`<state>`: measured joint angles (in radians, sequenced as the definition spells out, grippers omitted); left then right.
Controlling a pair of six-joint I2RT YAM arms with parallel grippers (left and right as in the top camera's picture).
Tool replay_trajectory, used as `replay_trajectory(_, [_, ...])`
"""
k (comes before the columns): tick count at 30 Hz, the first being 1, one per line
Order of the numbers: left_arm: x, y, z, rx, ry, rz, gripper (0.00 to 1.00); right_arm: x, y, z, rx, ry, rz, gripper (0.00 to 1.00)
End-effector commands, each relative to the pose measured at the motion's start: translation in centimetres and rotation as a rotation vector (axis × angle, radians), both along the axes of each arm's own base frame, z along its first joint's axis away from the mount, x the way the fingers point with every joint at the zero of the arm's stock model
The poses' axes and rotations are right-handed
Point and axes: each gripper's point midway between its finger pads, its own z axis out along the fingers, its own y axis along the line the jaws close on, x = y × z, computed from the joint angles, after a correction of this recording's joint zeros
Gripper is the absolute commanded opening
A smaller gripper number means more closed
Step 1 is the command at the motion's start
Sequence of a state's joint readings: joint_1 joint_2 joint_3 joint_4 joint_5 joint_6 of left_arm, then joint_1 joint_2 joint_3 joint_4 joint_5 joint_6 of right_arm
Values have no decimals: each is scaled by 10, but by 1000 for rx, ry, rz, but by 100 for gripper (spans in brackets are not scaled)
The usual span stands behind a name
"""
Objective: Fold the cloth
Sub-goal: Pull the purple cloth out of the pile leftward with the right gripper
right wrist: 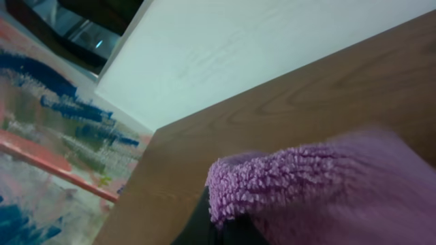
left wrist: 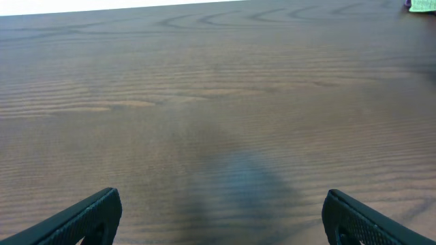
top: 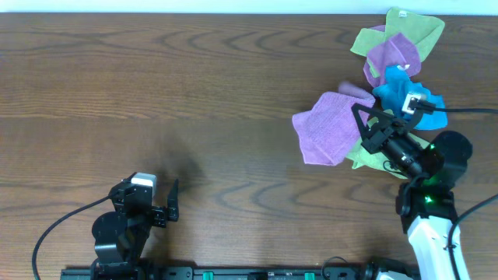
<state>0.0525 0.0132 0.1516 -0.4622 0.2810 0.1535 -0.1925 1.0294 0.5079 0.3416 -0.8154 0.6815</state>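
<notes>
A purple cloth [top: 327,128] hangs crumpled at the right of the table, lifted off a pile of cloths. My right gripper [top: 362,124] is shut on its right edge. In the right wrist view the purple cloth [right wrist: 320,187] fills the lower right and drapes over the fingers, which are mostly hidden. My left gripper [top: 173,201] is open and empty at the front left, low over bare wood; its two fingertips [left wrist: 221,214] show at the bottom corners of the left wrist view.
A pile of cloths lies at the back right: a green one [top: 408,29], a second purple one [top: 393,54], a blue one [top: 401,89] and a light green one [top: 372,158] under the arm. A green corner [left wrist: 422,5] shows in the left wrist view. The table's far edge [right wrist: 204,109] is close.
</notes>
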Motion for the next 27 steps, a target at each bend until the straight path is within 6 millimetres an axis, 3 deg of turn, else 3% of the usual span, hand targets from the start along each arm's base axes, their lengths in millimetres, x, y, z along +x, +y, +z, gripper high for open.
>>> replay_trajectory(1, [1,3,-7,-8,11,17,96,-1,18,7,12,-8,50,1])
replay_trajectory(6, [1,3,-7,-8,11,17,95,4,58,0,-6,-11,100,1])
replay_trajectory(11, [1,3,-7,-8,11,17,95,17,123,13,14,-73,216,1])
replay_trajectory(15, [1,3,-7,-8,11,17,95,32,164,30,20,-92,307,2])
replay_trajectory(18, [1,3,-7,-8,11,17,95,40,185,44,12,-126,383,1])
replay_trajectory(20, [1,3,-7,-8,11,17,95,50,185,34,-22,-92,373,1])
replay_trajectory(21, [1,3,-7,-8,11,17,95,59,177,19,-57,-44,325,34])
replay_trajectory(22, [1,3,-7,-8,11,17,95,68,165,1,-83,26,261,95])
replay_trajectory(23, [1,3,-7,-8,11,17,95,71,158,-9,-97,64,235,99])
replay_trajectory(27, [1,3,-7,-8,11,17,95,72,138,-35,-180,124,228,99])
